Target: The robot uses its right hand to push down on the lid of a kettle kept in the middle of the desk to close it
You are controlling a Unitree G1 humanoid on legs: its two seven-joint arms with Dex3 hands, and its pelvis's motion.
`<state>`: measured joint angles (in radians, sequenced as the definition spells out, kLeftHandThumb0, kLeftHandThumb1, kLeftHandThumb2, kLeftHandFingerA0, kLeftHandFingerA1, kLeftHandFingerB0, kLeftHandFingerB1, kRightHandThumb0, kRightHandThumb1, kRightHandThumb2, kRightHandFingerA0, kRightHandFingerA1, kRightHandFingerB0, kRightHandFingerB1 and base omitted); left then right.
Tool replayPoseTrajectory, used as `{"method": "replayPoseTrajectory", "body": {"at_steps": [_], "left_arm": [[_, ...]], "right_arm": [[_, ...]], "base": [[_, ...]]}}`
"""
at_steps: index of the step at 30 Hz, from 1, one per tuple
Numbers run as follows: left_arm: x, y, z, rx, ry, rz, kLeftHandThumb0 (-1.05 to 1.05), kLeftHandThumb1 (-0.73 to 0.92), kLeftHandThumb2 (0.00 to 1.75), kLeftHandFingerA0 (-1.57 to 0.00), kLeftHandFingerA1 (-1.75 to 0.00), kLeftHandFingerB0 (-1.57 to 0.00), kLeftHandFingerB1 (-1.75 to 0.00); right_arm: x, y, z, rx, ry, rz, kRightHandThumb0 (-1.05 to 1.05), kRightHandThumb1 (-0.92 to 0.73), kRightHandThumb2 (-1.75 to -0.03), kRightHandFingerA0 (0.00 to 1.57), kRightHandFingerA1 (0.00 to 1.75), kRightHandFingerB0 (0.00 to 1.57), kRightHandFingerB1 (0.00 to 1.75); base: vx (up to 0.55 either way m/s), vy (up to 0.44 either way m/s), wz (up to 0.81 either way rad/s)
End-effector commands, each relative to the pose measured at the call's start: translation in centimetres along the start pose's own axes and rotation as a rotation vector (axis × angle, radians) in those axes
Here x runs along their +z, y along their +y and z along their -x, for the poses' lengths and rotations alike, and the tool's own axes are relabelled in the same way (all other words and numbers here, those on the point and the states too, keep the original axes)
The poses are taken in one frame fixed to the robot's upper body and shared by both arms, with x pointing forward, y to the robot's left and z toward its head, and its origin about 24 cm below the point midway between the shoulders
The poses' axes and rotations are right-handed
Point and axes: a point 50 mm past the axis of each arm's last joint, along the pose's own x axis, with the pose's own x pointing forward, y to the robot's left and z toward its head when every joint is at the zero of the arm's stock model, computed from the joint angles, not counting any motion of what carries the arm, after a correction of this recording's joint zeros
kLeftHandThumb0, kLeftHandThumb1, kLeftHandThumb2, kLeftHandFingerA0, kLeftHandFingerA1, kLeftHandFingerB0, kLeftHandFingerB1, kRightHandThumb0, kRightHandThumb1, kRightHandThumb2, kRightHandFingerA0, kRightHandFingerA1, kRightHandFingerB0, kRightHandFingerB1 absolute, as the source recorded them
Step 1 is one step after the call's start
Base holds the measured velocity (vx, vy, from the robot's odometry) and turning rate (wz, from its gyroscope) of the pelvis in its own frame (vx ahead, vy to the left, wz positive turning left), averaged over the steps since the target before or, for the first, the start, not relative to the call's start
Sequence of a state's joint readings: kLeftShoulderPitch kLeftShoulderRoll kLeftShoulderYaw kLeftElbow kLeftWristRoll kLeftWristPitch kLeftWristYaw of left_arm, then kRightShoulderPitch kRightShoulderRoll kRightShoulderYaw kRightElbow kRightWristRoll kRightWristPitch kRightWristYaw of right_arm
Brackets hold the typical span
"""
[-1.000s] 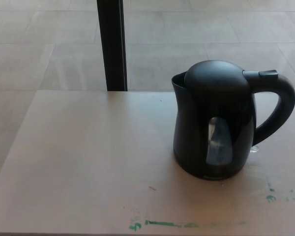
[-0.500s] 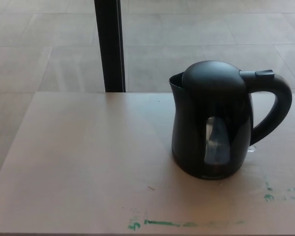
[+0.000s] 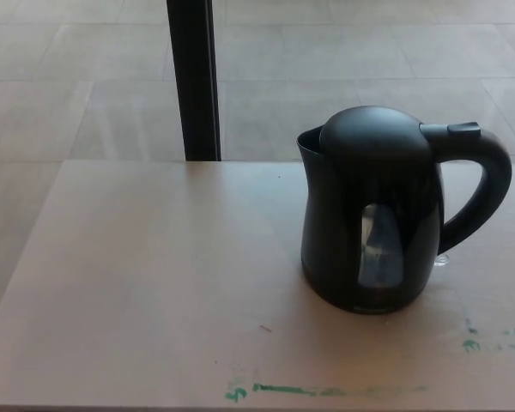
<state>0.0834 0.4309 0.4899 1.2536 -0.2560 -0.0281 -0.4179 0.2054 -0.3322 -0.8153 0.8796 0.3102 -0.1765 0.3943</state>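
Desk (image 3: pixel 137 283) carries one black kettle (image 3: pixel 369 215), lid (image 3: pixel 373 133) domed on top, handle (image 3: pixel 485 193) toward 3 o'clock, one dark post (image 3: pixel 195 77) at 12; neither hand shows, so finger state cannot be told.

No legible text anywhere.

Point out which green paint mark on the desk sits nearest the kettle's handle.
The small green smudges near the pale wooden desk's right edge, below the black plastic kettle's handle; the long green streak runs along the front edge.

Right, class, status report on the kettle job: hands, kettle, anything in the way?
Both hands out of view. Black kettle upright on desk, lid appears down. Nothing near it.
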Motion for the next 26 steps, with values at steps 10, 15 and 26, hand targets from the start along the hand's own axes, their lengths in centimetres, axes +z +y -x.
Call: {"method": "replayPoseTrajectory", "body": {"at_steps": [10,15,26], "left_arm": [[-0.1,0.1,0.1,0.013,0.003,-0.001,-0.87,0.64,0.73,-0.4,-0.49,-0.34,-0.41],[0.1,0.0,-0.1,0.017,-0.002,-0.008,-0.84,0.64,0.7,-0.43,-0.52,-0.38,-0.43],[0.3,-0.2,-0.2,0.018,-0.007,0.042,-0.85,0.6,0.74,-0.42,-0.51,-0.37,-0.42]], "right_arm": [[-0.1,-0.4,0.2,-0.025,0.029,-0.041,-0.75,-0.42,-0.93,0.67,0.93,0.6,0.71],[-0.1,-0.1,0.3,-0.009,0.023,-0.018,-0.76,-0.42,-0.92,0.66,0.92,0.6,0.71],[0.1,0.3,0.0,0.002,0.023,-0.014,-0.79,-0.57,-0.58,0.65,1.0,0.63,0.67]], "base": [[0.0,0.0,0.0],[0.0,0.0,0.0],[0.0,0.0,0.0]]}}
